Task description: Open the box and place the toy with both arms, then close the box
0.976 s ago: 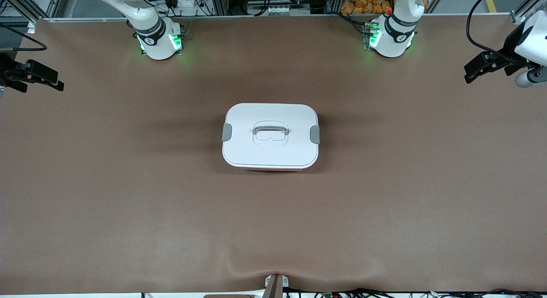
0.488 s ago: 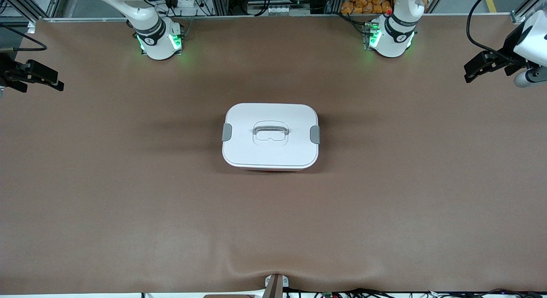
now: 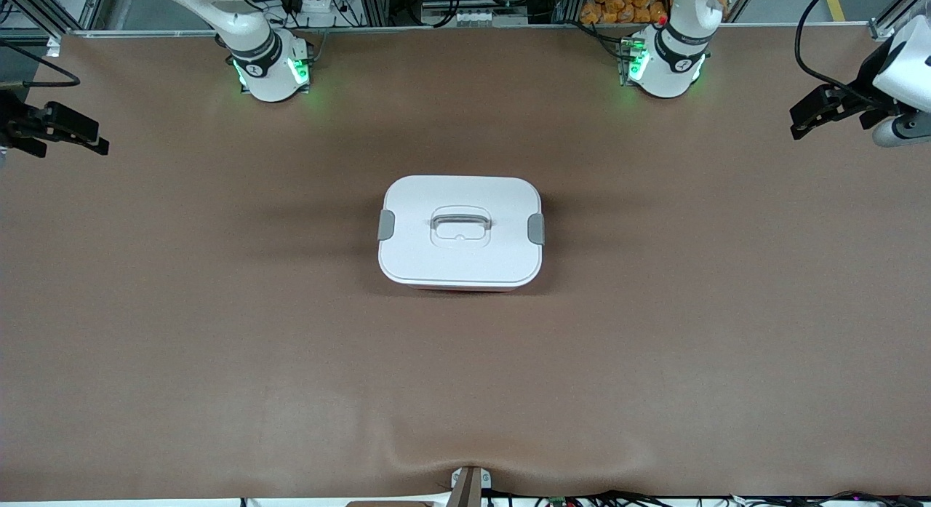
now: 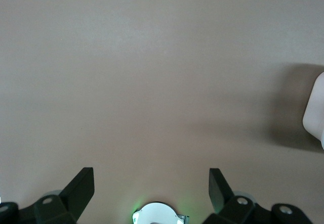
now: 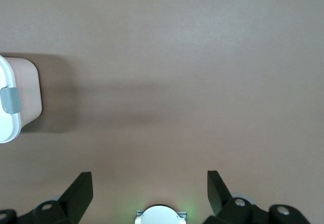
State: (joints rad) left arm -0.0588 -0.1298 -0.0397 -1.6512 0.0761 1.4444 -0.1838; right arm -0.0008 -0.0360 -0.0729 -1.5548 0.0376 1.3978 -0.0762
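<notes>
The box (image 3: 460,231) sat in the middle of the brown table (image 3: 218,347), about midway between the two arms' ends of it, with its white lid (image 3: 465,263) on; the grey handle (image 3: 460,220) lay flat in its recess on top, and a grey clip (image 3: 386,225) showed on the side toward the right arm's end, another clip (image 3: 536,229) on the side toward the left arm's end, both lying against the lid's edge; a thin strip of pink tub showed under the lid's nearer edge; the toy was not to be seen in any view. The right gripper (image 3: 98,140) hung above the table's edge at the right arm's end, well apart from the box, its fingers (image 5: 81,193) spread wide with nothing between them; the left gripper (image 3: 798,124) hung above the left arm's end of the table, likewise well apart from the box, its fingers (image 4: 83,189) also spread and empty; the two green-lit bases (image 3: 270,70) stood along the table's edge farthest from the front camera.
</notes>
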